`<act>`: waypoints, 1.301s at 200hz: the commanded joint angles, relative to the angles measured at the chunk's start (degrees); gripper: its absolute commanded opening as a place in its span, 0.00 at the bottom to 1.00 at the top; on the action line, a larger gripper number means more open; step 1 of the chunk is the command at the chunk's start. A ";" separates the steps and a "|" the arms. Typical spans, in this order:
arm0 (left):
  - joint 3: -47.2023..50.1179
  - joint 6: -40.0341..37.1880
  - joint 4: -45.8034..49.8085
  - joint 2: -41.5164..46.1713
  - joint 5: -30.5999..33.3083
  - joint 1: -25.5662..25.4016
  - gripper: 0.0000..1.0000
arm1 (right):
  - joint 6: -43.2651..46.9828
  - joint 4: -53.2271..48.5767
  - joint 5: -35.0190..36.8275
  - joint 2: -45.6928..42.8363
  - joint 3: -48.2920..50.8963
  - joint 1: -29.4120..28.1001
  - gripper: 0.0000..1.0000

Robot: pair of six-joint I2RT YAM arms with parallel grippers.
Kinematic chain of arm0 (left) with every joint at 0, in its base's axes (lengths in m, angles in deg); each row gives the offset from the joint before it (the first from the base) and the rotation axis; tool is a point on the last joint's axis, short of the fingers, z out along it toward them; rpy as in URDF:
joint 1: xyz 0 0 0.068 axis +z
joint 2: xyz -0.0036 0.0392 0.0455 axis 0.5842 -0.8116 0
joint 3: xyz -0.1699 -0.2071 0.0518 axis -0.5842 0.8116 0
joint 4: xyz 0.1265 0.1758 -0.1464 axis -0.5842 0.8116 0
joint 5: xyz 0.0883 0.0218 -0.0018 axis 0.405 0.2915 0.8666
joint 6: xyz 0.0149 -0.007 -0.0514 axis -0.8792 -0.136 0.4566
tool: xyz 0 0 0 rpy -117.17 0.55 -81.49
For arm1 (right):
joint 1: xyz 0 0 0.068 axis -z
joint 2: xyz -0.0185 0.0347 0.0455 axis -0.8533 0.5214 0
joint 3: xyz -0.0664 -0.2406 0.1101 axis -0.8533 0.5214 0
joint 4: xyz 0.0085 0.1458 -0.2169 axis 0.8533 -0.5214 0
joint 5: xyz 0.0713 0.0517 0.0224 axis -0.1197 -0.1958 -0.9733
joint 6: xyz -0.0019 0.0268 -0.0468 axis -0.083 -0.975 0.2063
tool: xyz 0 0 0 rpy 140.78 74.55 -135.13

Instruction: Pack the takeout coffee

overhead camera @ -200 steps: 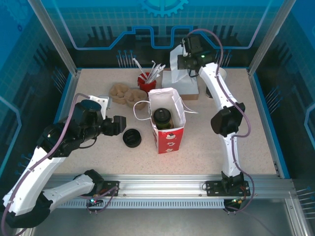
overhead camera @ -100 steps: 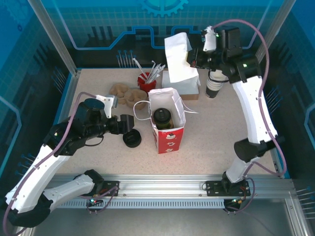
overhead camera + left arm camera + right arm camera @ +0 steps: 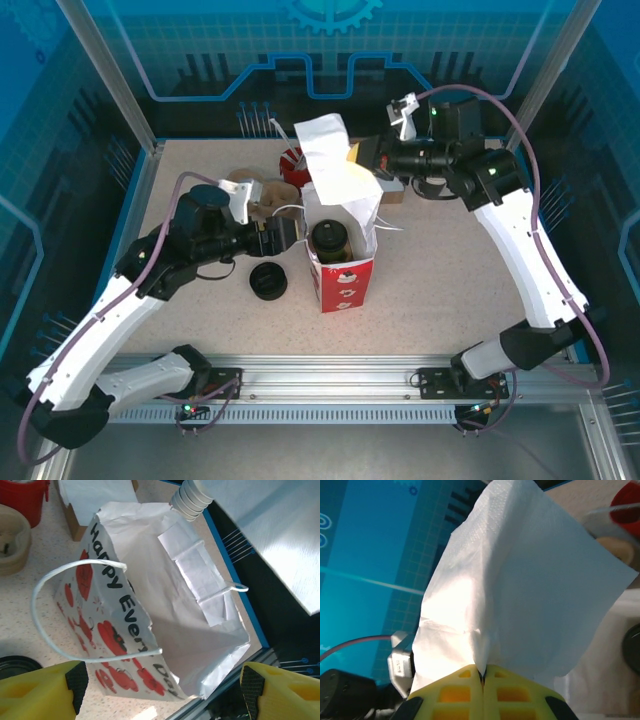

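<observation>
The takeout coffee [image 3: 330, 240], a dark cup with a black lid, stands inside the open red-and-white paper bag [image 3: 345, 262] at mid-table. My right gripper [image 3: 366, 156] is shut on a white napkin [image 3: 334, 160], which hangs over the bag's back rim. In the right wrist view the closed fingertips [image 3: 483, 672] pinch the napkin [image 3: 520, 580] at its fold. My left gripper [image 3: 286, 236] stands open right beside the bag's left wall. Its wrist view looks into the bag [image 3: 150, 605] between spread fingers [image 3: 75, 680], and the bag wall hides the cup.
A loose black lid [image 3: 268, 281] lies left of the bag, near the left gripper. Behind are a red cup of stirrers [image 3: 291, 160], brown pulp trays [image 3: 250, 190] and a napkin box [image 3: 388, 186]. A stack of lidless cups [image 3: 192, 497] stands behind the bag.
My right arm swung left from the back right, carrying the napkin over the bag's mouth. My left gripper moved right, up to the bag's left side.
</observation>
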 commanded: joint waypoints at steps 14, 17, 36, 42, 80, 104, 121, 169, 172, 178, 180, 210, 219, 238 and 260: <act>1.26 1.95 -4.71 0.18 -2.17 0.17 0.81 | -6.72 10.26 0.12 -5.17 6.37 -2.98 0.00; 1.20 1.96 -4.46 0.17 -1.97 0.16 0.81 | -6.98 10.52 0.53 -5.52 6.97 -3.17 0.00; 1.43 0.84 -4.72 0.17 -2.79 0.17 0.84 | -7.98 12.70 1.74 -7.07 10.40 -3.77 0.00; 1.63 0.85 -5.01 0.30 -2.96 0.16 0.84 | -8.34 13.40 2.02 -7.45 11.40 -3.92 0.00; 3.45 0.96 -7.95 0.01 -3.41 0.23 0.84 | -9.93 17.10 1.85 -8.21 18.19 -4.96 0.00; 4.90 0.23 -9.25 -0.53 -2.96 0.10 0.84 | -9.77 18.64 2.01 -8.24 21.40 -5.60 0.00; 5.81 0.02 -10.44 -0.79 -2.79 0.10 0.84 | -8.96 18.75 3.21 -8.36 23.62 -5.79 0.00; 5.50 -0.38 -9.06 -2.23 -1.31 0.11 0.84 | -1.96 10.74 11.91 -7.86 26.17 -7.89 0.00; 5.50 -0.50 -8.95 -2.29 -1.29 0.09 0.84 | -1.52 10.35 12.34 -7.80 26.25 -8.10 0.00; 5.54 -0.50 -8.82 -2.38 -1.23 0.10 0.84 | -1.17 10.12 12.60 -7.71 26.80 -8.31 0.00; 5.53 -0.50 -8.82 -2.38 -1.28 0.10 0.84 | -1.15 10.11 12.51 -7.61 27.04 -8.33 0.00; 6.12 -0.16 -9.19 -2.30 -1.29 0.09 0.84 | 0.24 8.66 14.16 -7.09 29.32 -8.34 0.00; 6.14 -0.20 -9.05 -2.29 -1.38 0.14 0.84 | 0.90 7.64 14.78 -6.80 29.47 -8.49 0.00; 6.17 -0.29 -8.72 -2.15 -1.13 0.07 0.84 | 3.16 4.02 17.16 -5.65 28.87 -8.71 0.00; 6.54 -0.19 -8.76 -2.02 -1.12 0.08 0.84 | 5.09 1.14 19.65 -4.82 27.96 -9.36 0.00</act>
